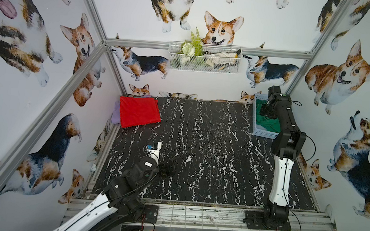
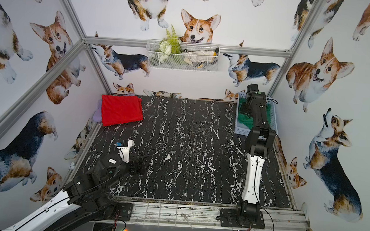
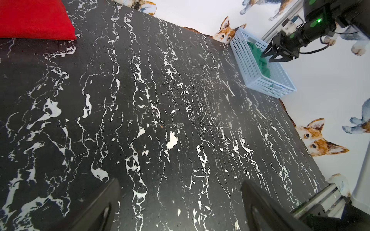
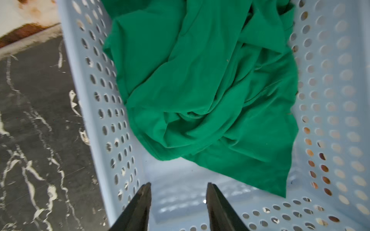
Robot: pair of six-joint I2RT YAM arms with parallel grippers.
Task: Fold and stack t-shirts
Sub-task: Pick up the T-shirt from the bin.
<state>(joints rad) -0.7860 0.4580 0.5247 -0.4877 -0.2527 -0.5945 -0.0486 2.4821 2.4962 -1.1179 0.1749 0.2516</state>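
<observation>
Red t-shirt (image 1: 139, 112): folded flat, left of centre in both top views, at the far-left corner of the table (image 1: 198, 158); lilac cloth (image 1: 115, 116) peeking out at its left edge.
Green t-shirt (image 4: 200, 90): crumpled inside the pale blue basket (image 1: 263, 133), right of centre in both top views.
Left fingers (image 3: 264, 208): spread wide, empty, over bare table.
Right fingers (image 4: 220, 206): partly apart, nothing between, over the basket floor beside the green t-shirt.

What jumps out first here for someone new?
The corgi wallpaper on the walls, then the red t-shirt folded flat at the far left corner of the black marble table. At the far right, the green t-shirt lies crumpled in a pale blue basket, the right gripper over it, jaws apart and empty.
</observation>
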